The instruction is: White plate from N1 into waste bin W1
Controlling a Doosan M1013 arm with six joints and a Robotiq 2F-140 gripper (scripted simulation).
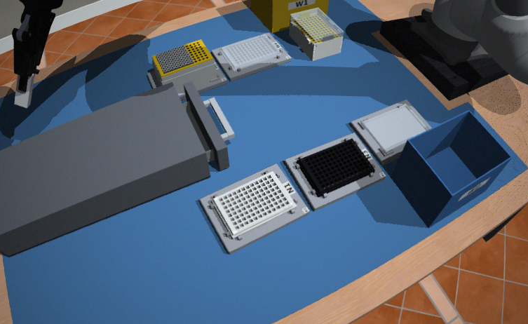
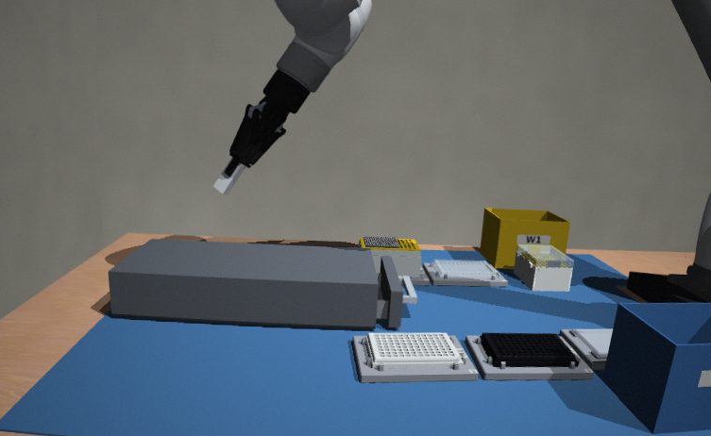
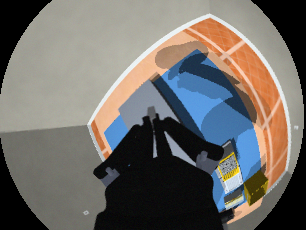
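Gripper (image 2: 228,182) fingers fully closed on nothing, high over the surface's far-left corner. Reopen wide, swing across, descend square over white plate (image 1: 253,203) in N1.

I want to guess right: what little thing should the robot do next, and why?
Probably open the pincer: it is shut on nothing, high over the bench's far left corner, and the white plate lies untouched in its nest.
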